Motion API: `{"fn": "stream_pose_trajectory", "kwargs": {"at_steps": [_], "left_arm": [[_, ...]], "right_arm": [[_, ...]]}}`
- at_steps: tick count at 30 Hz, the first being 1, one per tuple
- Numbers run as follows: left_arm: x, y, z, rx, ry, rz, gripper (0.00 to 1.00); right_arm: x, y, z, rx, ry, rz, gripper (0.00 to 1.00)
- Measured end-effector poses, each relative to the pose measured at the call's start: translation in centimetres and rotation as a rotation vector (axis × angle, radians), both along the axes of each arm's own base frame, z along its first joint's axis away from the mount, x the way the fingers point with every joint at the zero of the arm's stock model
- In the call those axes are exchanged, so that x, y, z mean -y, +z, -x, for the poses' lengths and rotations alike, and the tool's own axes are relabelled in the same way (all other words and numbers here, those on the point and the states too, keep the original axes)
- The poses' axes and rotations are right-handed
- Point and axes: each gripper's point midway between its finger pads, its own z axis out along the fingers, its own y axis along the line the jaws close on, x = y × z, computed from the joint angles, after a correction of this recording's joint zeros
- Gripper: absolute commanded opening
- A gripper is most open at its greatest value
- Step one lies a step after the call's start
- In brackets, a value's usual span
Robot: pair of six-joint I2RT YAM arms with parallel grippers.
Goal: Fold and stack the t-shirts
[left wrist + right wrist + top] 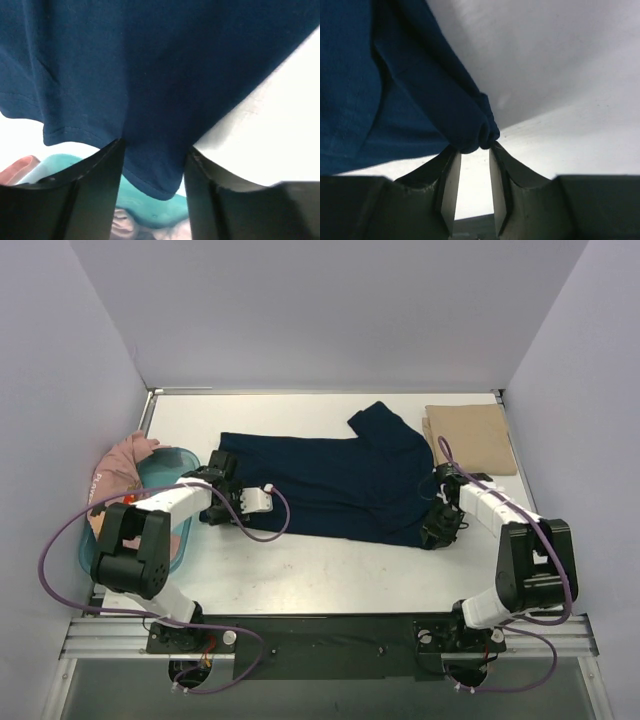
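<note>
The navy t-shirt [330,485] lies spread sideways across the middle of the white worktop [330,570]. Its body runs from near the left edge to near the right edge, and one sleeve pokes up toward the far edge.

The left gripper [218,480] sits at the shirt's left end, close to the left edge. From its wrist camera I can see the left gripper [155,150] has a fold of navy t-shirt [150,60] filling the gap between its dark fingers [100,185]. The hem corner hangs down between them and the cloth edge runs off taut from the other finger, but it is not yet pinched on the shirt.

The right gripper [437,527] is at the shirt's near right corner, toward the right edge. Up close, the right gripper [473,150] has its fingers [447,175] drawn nearly together. A bunched roll of the navy t-shirt [395,100] is nipped right at their tips, with bare tabletop showing below.

The tan t-shirt [470,438] lies folded flat in the far right corner, just beside the navy sleeve. The pink t-shirt [120,465] is heaped in the teal tub [183,545] at the left edge, spilling over its far rim. The tub [145,210] also shows beneath the left fingers.
</note>
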Motion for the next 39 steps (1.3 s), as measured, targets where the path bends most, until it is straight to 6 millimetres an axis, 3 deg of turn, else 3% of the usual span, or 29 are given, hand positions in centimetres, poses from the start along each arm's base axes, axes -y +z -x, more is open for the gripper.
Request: {"fn": "stream_pose_trajectory", "kwargs": {"at_steps": [1,2,7,11,16,19,23,26,28,31,36,39], "left_arm": [[0.0,0.0,-0.5,0.024,0.001,-0.001,0.13],[0.0,-0.1,-0.9,0.038,-0.002,-0.002,0.00],[-0.3,-0.5,-1.0,0.045,0.014,-0.019,0.00],[-1.0,0.0,-1.1,0.048,0.071,-0.032,0.00],[-2.2,2.7,-2.7,0.089,0.166,-0.036,0.00],[-2.2,4.8,-3.2,0.120,0.198,-0.019,0.00],[-1.9,6.7,-2.9,0.129,0.230,0.014,0.00],[-1.8,7.0,-1.8,0.104,0.252,0.030,0.00],[-1.8,7.1,-1.2,0.088,0.263,0.034,0.00],[-1.9,6.9,-0.2,0.070,0.273,0.032,0.00],[-2.2,6.1,1.3,0.032,0.272,0.019,0.00],[-2.1,6.0,2.0,0.008,0.262,0.017,0.00]], "right_arm": [[0.2,-0.2,-0.2,0.002,-0.005,0.006,0.20],[0.3,-0.4,-0.3,0.004,-0.011,0.009,0.19],[2.7,-0.6,0.1,0.005,-0.098,0.028,0.12],[5.5,0.6,0.2,0.043,-0.181,0.050,0.11],[6.9,2.1,-0.5,0.060,-0.146,0.108,0.13],[7.4,2.8,-1.1,0.073,-0.127,0.126,0.21],[6.7,3.3,-1.2,0.082,-0.103,0.094,0.41],[4.8,3.7,-0.6,0.115,-0.065,0.053,0.56],[2.9,3.8,0.4,0.140,-0.029,0.001,0.56],[0.6,2.8,2.0,0.130,-0.005,-0.076,0.53],[0.1,-1.5,3.9,-0.009,-0.077,-0.130,0.24],[0.5,-1.6,3.7,-0.030,-0.143,-0.158,0.11]]}}
